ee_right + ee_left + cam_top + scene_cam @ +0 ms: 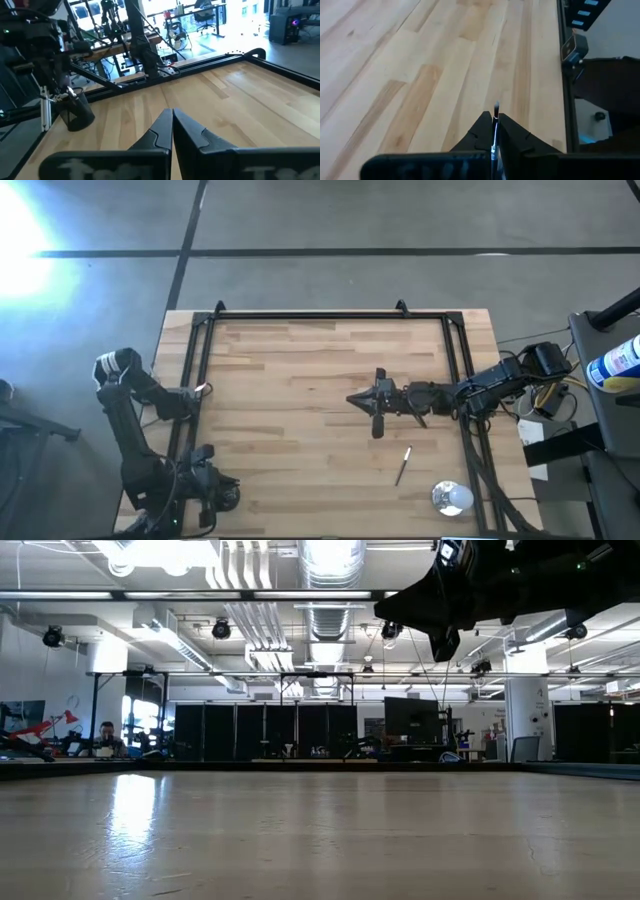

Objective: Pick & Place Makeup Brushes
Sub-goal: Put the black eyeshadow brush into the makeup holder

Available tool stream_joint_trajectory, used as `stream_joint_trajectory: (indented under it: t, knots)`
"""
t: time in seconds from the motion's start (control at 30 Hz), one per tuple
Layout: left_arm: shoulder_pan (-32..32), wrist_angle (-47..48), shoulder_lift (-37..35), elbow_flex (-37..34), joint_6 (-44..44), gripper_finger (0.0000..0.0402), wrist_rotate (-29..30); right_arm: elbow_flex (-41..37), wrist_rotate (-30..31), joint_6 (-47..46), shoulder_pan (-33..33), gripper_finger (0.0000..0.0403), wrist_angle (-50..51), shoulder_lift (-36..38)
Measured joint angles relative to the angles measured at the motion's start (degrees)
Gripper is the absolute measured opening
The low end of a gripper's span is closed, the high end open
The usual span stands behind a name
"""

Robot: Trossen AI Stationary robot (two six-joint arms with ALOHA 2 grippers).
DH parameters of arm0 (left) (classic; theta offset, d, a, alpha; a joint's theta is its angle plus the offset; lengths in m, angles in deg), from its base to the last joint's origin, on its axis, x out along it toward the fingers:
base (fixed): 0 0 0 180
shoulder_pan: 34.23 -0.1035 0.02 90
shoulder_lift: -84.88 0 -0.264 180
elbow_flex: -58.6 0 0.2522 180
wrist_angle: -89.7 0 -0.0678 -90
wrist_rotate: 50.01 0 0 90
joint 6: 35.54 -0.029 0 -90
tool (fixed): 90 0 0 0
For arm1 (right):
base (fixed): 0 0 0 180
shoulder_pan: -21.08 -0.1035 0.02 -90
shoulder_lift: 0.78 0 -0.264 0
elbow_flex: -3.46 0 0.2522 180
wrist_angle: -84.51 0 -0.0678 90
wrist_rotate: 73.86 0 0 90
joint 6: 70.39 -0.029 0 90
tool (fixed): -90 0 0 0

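Makeup brush in left gripper

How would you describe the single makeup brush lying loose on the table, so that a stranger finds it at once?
Start at the wooden table and go to its near right corner, where a round shiny object sits. Just left of it, toward the table's middle, lies the makeup brush: the only thin dark stick lying on the boards.

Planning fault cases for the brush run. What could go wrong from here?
1. The left pincer is shut on a thin brush, pinched edge-on with just the tip poking out. It may slip or twist in transit.
2. The loose brush lies close to the shiny round thing. A grab there may knock it.
3. The right pincer, shut and empty, hangs over mid-table, possibly in the left arm's path.
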Motion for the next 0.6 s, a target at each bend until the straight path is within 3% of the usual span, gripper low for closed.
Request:
stream_joint_trajectory:
  t: [0.27,0.47,0.6]
  knots:
    - [0.0,0.02,-0.17,0.54,2.43,0.0076,-0.69,0.0,-0.01,0.29,-0.02,0.0008,0.0,0.0]
    - [0.0,0.34,-1.91,3.36,-2.54,0.0096,-0.97,0.01,-0.24,0.64,-0.03,0.0008,0.71,0.12]
    - [-1.64,-0.17,-4.48,4.32,-8.14,0.0094,4.55,0.28,-2.69,0.56,-0.05,0.0008,9.95,2.92]
